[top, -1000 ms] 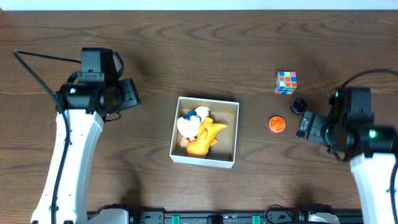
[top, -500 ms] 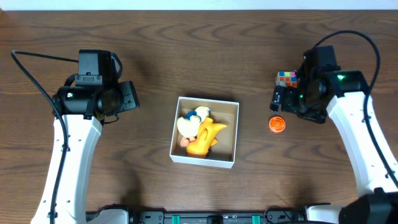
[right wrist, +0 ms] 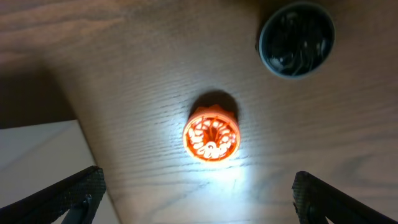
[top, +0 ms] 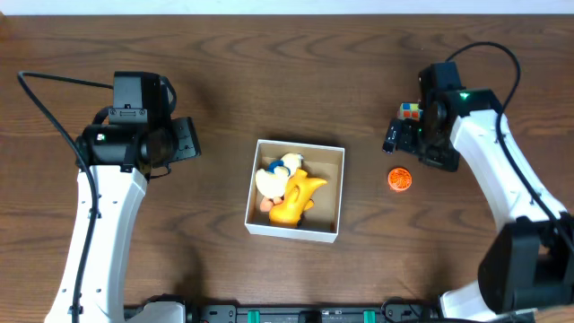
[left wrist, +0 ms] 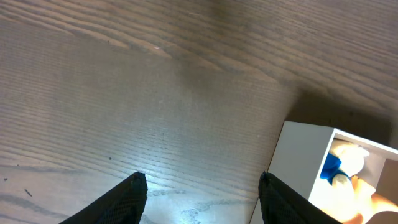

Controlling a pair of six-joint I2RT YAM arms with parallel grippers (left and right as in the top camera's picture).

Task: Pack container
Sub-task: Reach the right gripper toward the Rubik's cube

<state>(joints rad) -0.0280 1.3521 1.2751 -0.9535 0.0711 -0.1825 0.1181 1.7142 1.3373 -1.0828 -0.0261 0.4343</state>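
The container, a square white-walled box with a brown inside, sits mid-table and holds a yellow toy and a white and blue toy. Its white wall shows at the right of the left wrist view. My left gripper is open and empty over bare wood left of the box. My right gripper is open and empty, moving well above the table near an orange round toy, which lies between and ahead of the fingers.
A colour cube lies at the right, partly hidden by my right arm. A black round cap lies beyond the orange toy, hidden under the arm in the overhead view. The box's corner shows at lower left of the right wrist view.
My right arm has swung from the right edge up and left, past the black cap, to beside the cube and near the orange toy. The left arm has barely moved.
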